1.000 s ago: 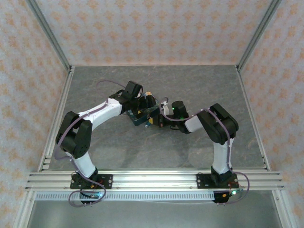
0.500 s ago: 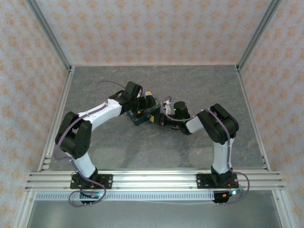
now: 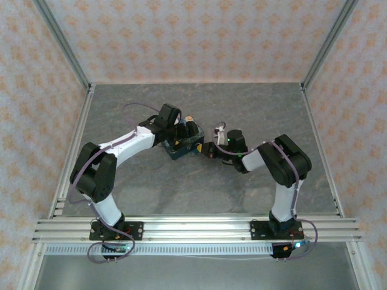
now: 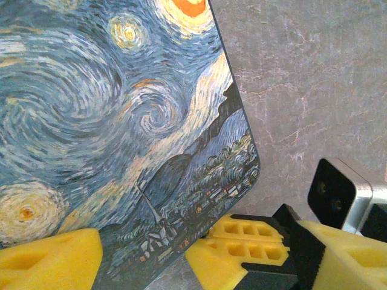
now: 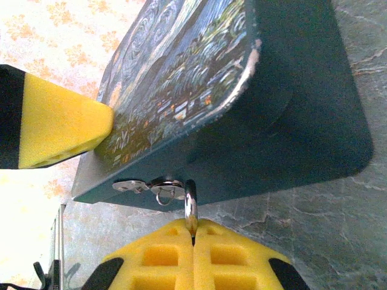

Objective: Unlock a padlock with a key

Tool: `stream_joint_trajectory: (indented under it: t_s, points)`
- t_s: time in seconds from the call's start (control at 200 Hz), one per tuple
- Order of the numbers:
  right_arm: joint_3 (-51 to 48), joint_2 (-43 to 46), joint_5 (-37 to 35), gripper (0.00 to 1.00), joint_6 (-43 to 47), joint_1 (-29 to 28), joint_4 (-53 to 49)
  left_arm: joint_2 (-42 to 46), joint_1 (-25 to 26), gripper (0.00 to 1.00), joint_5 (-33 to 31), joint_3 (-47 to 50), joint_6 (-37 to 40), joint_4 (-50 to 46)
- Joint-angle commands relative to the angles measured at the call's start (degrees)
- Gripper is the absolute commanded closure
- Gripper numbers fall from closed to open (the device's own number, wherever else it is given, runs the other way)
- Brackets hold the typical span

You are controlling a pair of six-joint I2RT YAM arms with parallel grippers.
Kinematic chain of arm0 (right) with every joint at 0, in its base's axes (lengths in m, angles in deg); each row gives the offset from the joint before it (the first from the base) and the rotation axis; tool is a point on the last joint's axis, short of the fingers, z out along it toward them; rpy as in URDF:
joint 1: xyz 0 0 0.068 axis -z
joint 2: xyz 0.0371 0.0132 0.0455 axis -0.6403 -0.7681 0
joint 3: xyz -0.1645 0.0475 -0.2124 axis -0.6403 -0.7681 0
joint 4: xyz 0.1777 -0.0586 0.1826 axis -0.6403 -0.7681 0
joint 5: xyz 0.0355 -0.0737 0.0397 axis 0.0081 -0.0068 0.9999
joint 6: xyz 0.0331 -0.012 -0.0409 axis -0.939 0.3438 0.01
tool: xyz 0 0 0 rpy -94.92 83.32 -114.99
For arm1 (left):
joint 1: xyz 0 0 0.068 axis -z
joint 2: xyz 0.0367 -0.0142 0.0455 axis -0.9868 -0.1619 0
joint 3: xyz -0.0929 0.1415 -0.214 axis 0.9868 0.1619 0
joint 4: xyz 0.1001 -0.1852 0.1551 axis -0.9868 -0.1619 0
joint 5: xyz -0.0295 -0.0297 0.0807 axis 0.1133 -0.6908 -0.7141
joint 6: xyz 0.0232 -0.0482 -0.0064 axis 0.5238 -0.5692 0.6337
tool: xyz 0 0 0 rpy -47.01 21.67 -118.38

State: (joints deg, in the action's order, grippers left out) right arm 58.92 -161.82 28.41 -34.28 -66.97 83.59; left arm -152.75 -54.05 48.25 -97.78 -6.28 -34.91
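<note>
Off the hasp on the dark front wall of the painted tin, the padlock shows as a thin silvery loop that runs straight into the seam of the right gripper. That gripper's yellow fingers are pressed tight together on the loop, and the lock's blue body is hidden behind them. It sits just in front of the tin, on the hasp side. The left gripper is above the tin's swirly blue-and-yellow lid, its jaws spread wide with nothing clamped between them. One of its yellow fingers lies against the painted lid; whether the other touches the tin I cannot tell. The tin rests on the grey marbled table, and both arms reach in to it from opposite sides.
</note>
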Motion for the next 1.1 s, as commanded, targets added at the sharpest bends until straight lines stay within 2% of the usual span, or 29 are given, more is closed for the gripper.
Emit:
stream_joint_trajectory:
  t_s: [0.0, 0.215, 0.46, 0.731, 0.966, 1.091]
  points:
    - [-1.4, 3.8, -1.7, 1.00, 1.7, 0.2, 0.2, 1.1, 0.3, 0.16, -1.6, 0.0, -0.1, -4.3]
    - [-4.8, 12.9, -4.3, 1.00, 4.1, 0.2, -7.5, 3.6, -0.1, 0.15, -1.6, -1.0, 0.6, -4.5]
    - [-7.1, 26.4, -7.5, 1.00, 4.4, 0.0, -23.8, 9.4, -0.2, 0.13, -3.5, 0.8, 1.7, -4.7]
    - [-4.1, 40.1, -14.6, 1.00, 7.0, -3.7, -49.5, 21.1, -0.1, 0.09, -13.5, 9.1, 4.1, -1.9]
    - [-2.7, 47.9, -19.6, 1.00, 3.6, -8.3, -63.7, 29.3, -0.2, 0.00, -19.7, 13.5, 9.2, -1.2]
    - [-3.8, 49.8, -20.4, 1.00, 0.0, -10.5, -68.2, 32.4, -0.2, 0.00, -21.7, 15.7, 11.9, 0.1]
